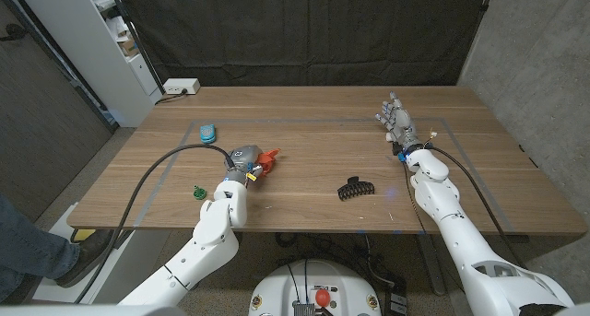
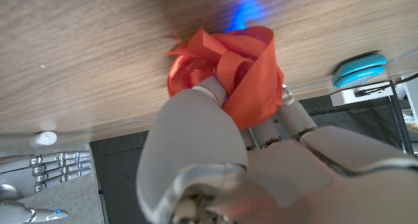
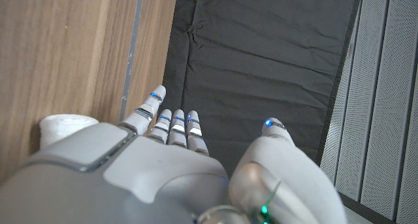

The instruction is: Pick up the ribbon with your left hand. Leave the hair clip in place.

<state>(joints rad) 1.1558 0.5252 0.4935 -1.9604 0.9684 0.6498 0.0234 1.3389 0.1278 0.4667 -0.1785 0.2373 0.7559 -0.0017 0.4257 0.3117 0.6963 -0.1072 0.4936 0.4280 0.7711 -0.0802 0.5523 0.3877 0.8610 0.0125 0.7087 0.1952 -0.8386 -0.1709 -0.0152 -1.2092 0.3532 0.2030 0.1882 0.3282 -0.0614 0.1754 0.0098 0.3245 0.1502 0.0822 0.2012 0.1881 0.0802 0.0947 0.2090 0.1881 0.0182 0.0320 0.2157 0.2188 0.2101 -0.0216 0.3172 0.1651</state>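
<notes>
The orange-red ribbon (image 1: 266,158) is a crumpled bundle at the fingertips of my left hand (image 1: 245,162), left of the table's middle. In the left wrist view the ribbon (image 2: 228,70) is gripped between the thumb and fingers of my left hand (image 2: 248,152), close above the wood. The black hair clip (image 1: 354,188) lies on the table near the front edge, right of the ribbon and apart from both hands. My right hand (image 1: 398,120) is at the right back of the table, fingers apart and holding nothing; the right hand (image 3: 176,165) faces the dark curtain.
A teal oval object (image 1: 207,131) lies at the back left, also seen as a teal oval (image 2: 359,68). A small green item (image 1: 196,192) sits near the front left edge. A white power strip (image 1: 181,87) lies on the table's back left corner. A person's leg (image 1: 28,247) shows at the left edge.
</notes>
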